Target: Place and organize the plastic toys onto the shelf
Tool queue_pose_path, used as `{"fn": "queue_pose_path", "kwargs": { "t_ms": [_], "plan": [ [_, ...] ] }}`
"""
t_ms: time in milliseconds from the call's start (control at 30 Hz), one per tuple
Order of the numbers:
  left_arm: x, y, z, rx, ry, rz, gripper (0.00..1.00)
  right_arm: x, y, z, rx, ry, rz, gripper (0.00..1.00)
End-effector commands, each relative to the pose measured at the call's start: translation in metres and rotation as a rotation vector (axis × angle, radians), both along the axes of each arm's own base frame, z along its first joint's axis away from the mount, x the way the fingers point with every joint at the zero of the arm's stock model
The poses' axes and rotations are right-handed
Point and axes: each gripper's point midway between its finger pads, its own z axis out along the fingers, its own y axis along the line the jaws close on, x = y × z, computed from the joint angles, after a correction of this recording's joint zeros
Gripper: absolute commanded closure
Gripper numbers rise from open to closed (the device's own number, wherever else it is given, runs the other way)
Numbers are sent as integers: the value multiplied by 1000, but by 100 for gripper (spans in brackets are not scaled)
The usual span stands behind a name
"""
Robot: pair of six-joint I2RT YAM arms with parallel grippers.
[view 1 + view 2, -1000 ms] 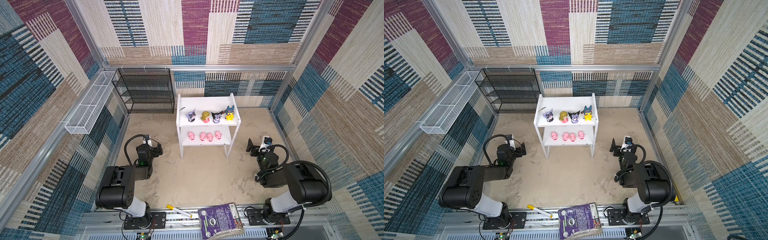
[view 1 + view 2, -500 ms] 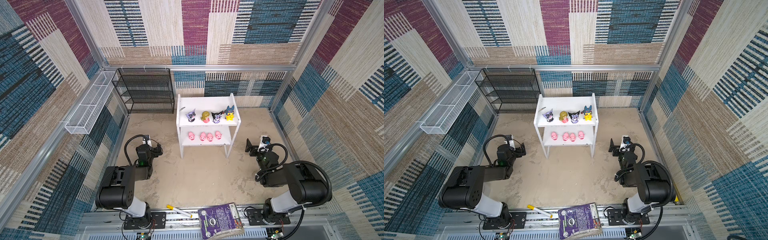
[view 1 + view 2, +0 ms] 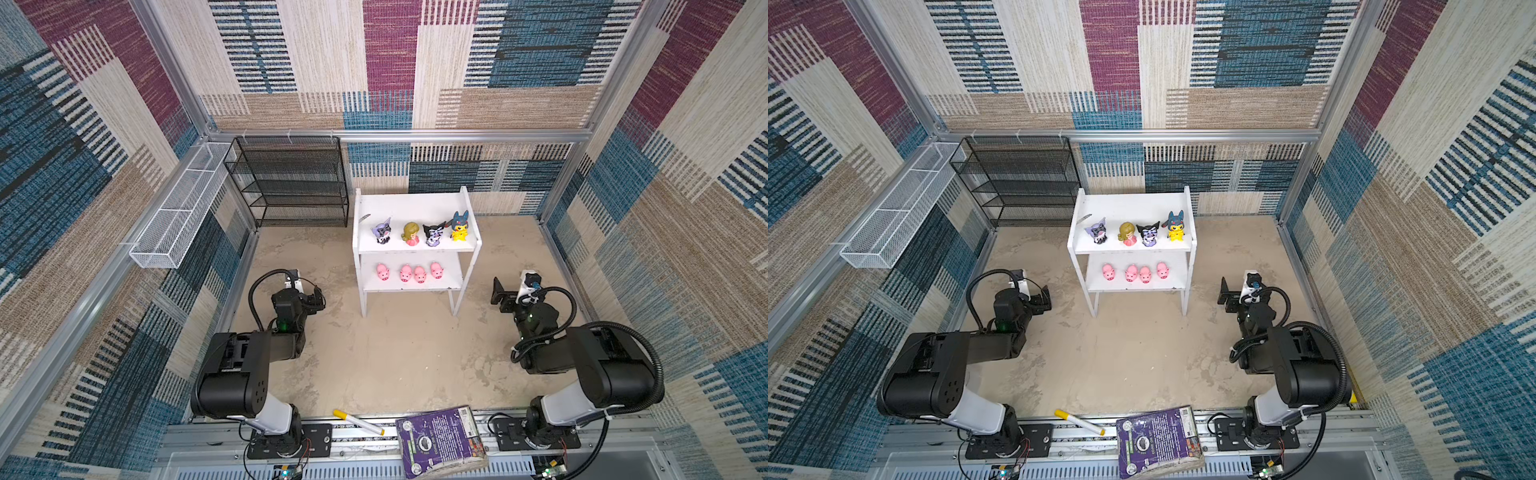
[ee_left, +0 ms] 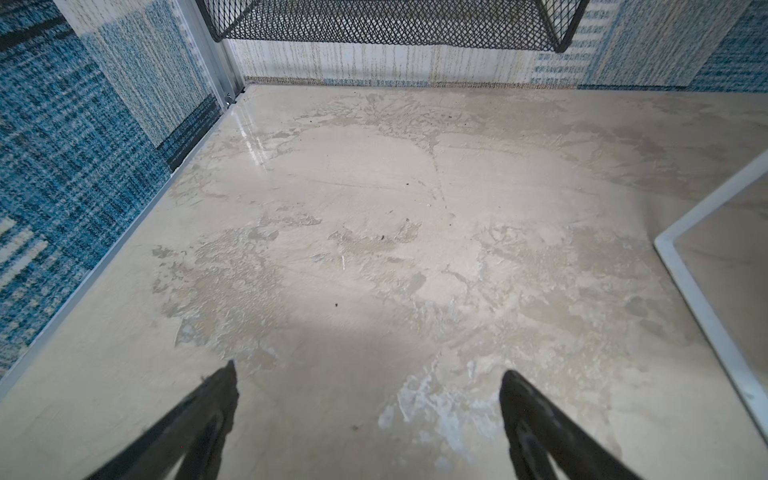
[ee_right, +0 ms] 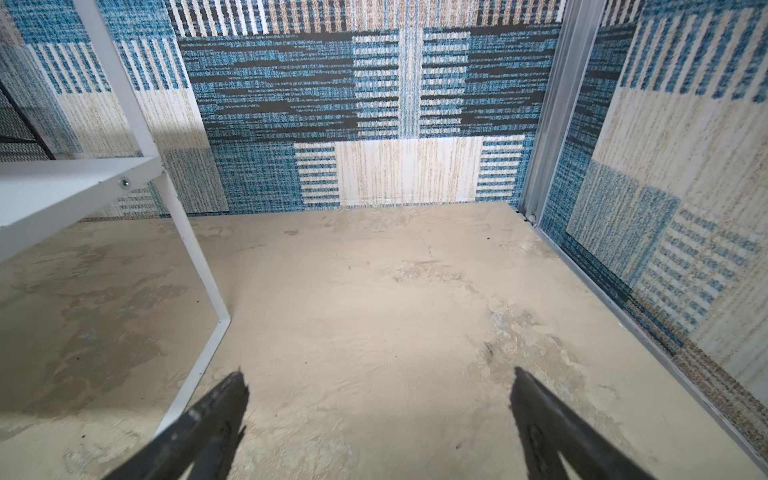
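Note:
The white shelf stands at the back middle in both top views. On its upper board stand a lilac eared toy, a blonde girl, a black-purple eared toy and a yellow blue-hooded toy. Several pink pigs sit in a row on the lower board. My left gripper hangs open over bare floor, left of the shelf. My right gripper is open and empty too, right of the shelf's leg.
A black wire-mesh rack stands at the back left, with a long white wire basket on the left wall. A yellow-capped marker and a purple book lie on the front rail. Patterned walls close in all sides.
The right gripper has shifted slightly to the left. The left arm and the toys have not visibly moved.

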Motion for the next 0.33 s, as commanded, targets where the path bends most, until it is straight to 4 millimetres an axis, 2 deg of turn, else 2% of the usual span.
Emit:
{"fn": "queue_pose_path", "kwargs": {
  "t_ms": [0, 300],
  "plan": [
    [4, -1, 8, 15, -30, -13, 1, 3, 7, 6, -8, -18, 37, 0],
    [4, -1, 8, 15, -30, -12, 2, 5, 13, 6, -23, -16, 79, 0]
  ]
}}
